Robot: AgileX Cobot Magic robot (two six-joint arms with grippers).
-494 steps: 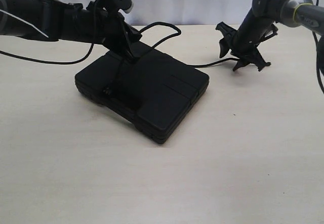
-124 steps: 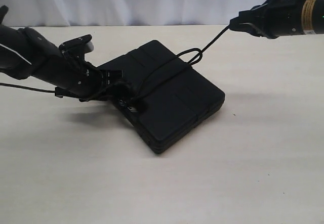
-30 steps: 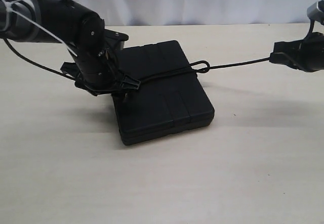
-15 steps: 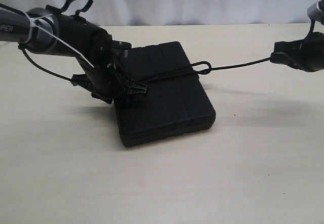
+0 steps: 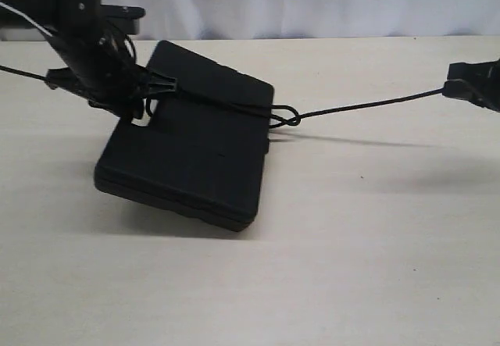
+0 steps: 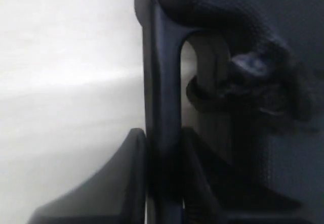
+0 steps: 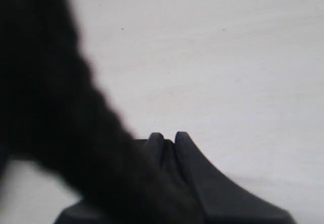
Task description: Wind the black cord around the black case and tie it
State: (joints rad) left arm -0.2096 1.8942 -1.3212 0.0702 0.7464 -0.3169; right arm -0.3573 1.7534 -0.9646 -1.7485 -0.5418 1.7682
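The black case (image 5: 195, 147) lies left of centre, its far left end raised off the table. My left gripper (image 5: 160, 85) is shut on the handle bar at that raised end. In the left wrist view the bar (image 6: 162, 82) runs between my left gripper (image 6: 164, 143) fingers, and the black cord (image 6: 243, 77) is knotted round the handle slot. The cord (image 5: 367, 106) crosses the case top to a loop (image 5: 285, 117) at its right edge. From there it stretches taut to my right gripper (image 5: 457, 90). The right gripper (image 7: 169, 139) is shut on the cord (image 7: 55, 92), blurred in front.
The pale wooden table (image 5: 351, 244) spreads bare in front and to the right of the case. A white curtain (image 5: 312, 2) closes the back. A thin arm cable (image 5: 23, 73) hangs at the far left.
The left gripper has moved left and up, turning the case and lifting its left end. The right gripper has moved further right, and the cord is drawn straighter.
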